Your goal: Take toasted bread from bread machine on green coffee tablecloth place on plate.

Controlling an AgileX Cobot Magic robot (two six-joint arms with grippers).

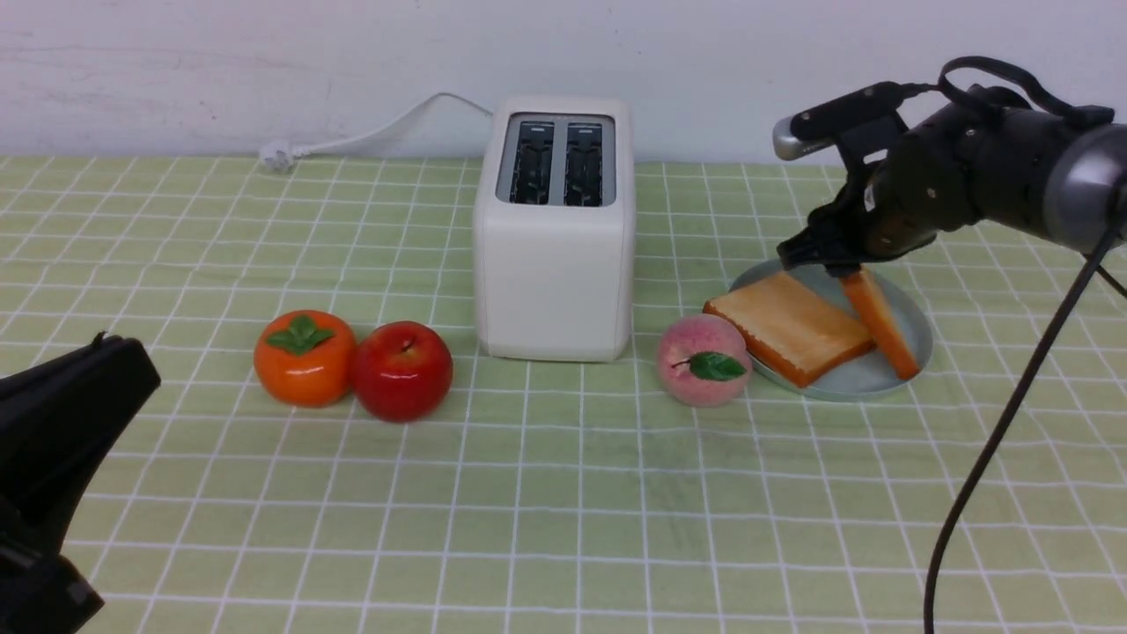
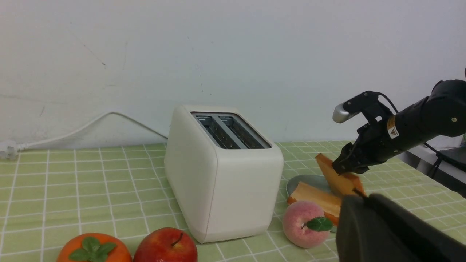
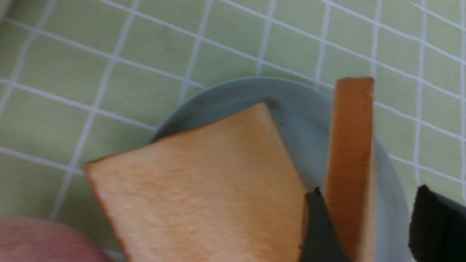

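The white bread machine stands on the green coffee tablecloth with both slots empty; it also shows in the left wrist view. One slice of toasted bread lies flat on the plate. A second slice stands on its edge on the plate, leaning. My right gripper is open just above it; in the right wrist view one finger touches the upright slice and the other stands apart. My left gripper is shut and empty at the near left.
An orange fruit and a red apple sit left of the toaster's front. A peach sits against the plate's left rim. The toaster's white cord runs along the wall behind.
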